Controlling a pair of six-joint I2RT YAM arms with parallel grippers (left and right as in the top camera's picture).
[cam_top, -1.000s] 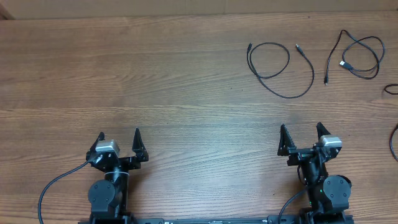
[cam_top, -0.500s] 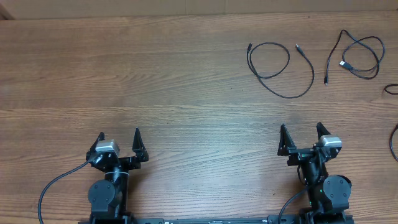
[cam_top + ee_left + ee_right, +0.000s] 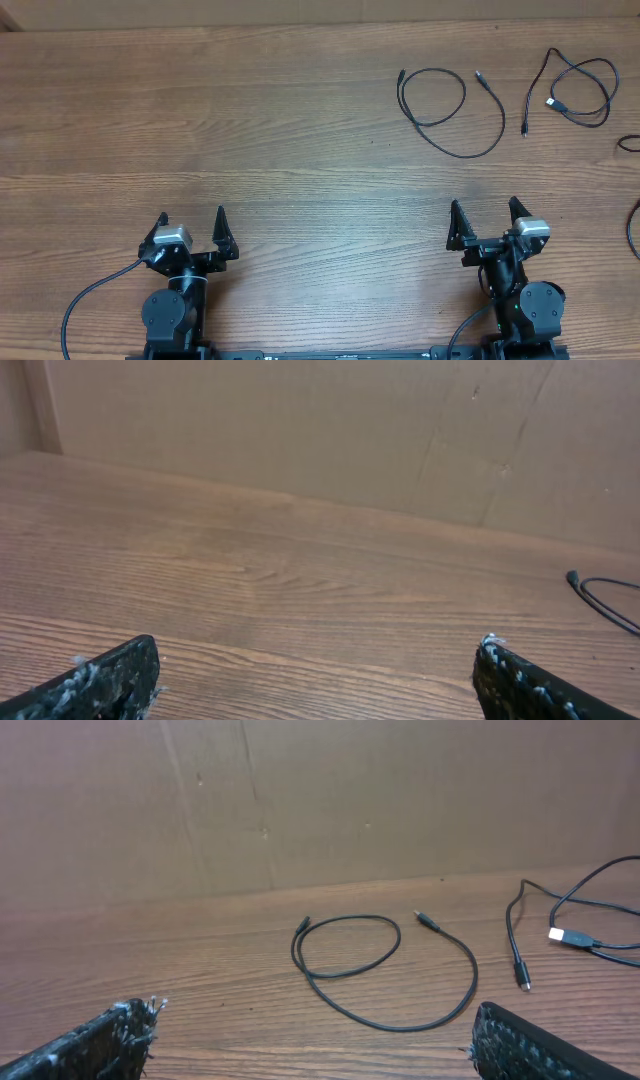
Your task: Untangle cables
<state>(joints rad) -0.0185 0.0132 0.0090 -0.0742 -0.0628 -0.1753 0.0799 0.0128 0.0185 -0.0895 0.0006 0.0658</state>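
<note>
Two thin black cables lie apart at the table's far right. One cable (image 3: pixel 450 110) curls in a single loop with both plug ends free; the right wrist view shows this looped cable (image 3: pixel 385 975) ahead of the fingers. The other cable (image 3: pixel 577 90) is a looser bundle with a white plug; its strands (image 3: pixel 590 920) show at the right in the right wrist view. My left gripper (image 3: pixel 191 222) and right gripper (image 3: pixel 484 213) rest at the near edge, both open with nothing between the fingers. The left wrist view catches only a cable end (image 3: pixel 600 592).
More black cord pieces (image 3: pixel 630 145) poke in at the right table edge. A brown cardboard wall (image 3: pixel 320 800) stands behind the wooden table (image 3: pixel 250 120). Thick black arm wires (image 3: pixel 85 295) trail near the left base.
</note>
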